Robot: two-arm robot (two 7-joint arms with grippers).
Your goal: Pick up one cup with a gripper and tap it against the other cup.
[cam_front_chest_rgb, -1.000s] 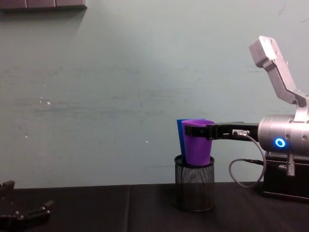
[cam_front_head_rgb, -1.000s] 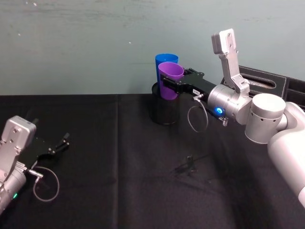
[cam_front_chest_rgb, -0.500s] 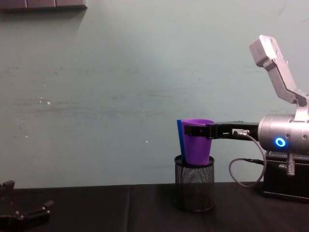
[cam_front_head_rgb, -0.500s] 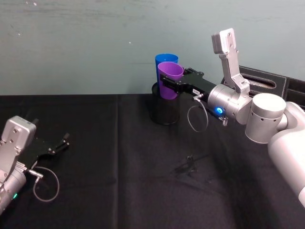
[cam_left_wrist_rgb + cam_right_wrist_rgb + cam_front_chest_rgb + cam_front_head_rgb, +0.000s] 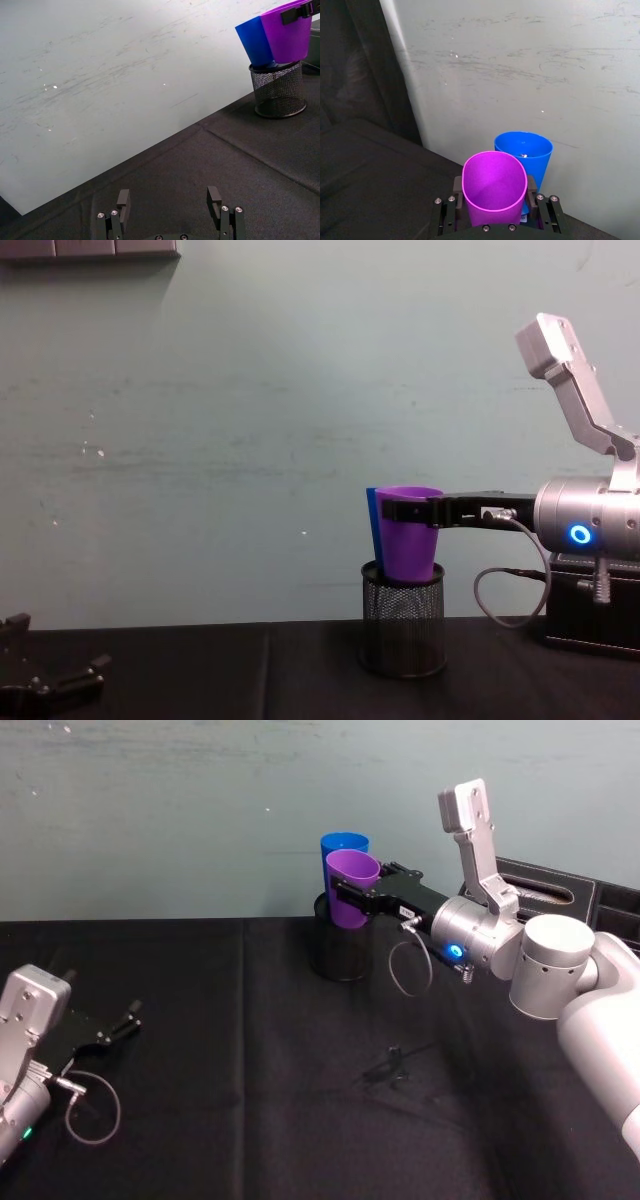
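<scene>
Clenched on the smooth purple plastic tumbler (image 5: 352, 878), my right fingers (image 5: 345, 906) have pressed it against the bright blue plastic tumbler (image 5: 340, 842) at upper centre, so the tap looks landed; my left fingers (image 5: 123, 200) idle, released.

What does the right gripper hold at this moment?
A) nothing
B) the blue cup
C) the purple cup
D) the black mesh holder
C: the right gripper has one finger on each side of the purple cup, just under its rim, while the blue cup stands free behind it.
</scene>
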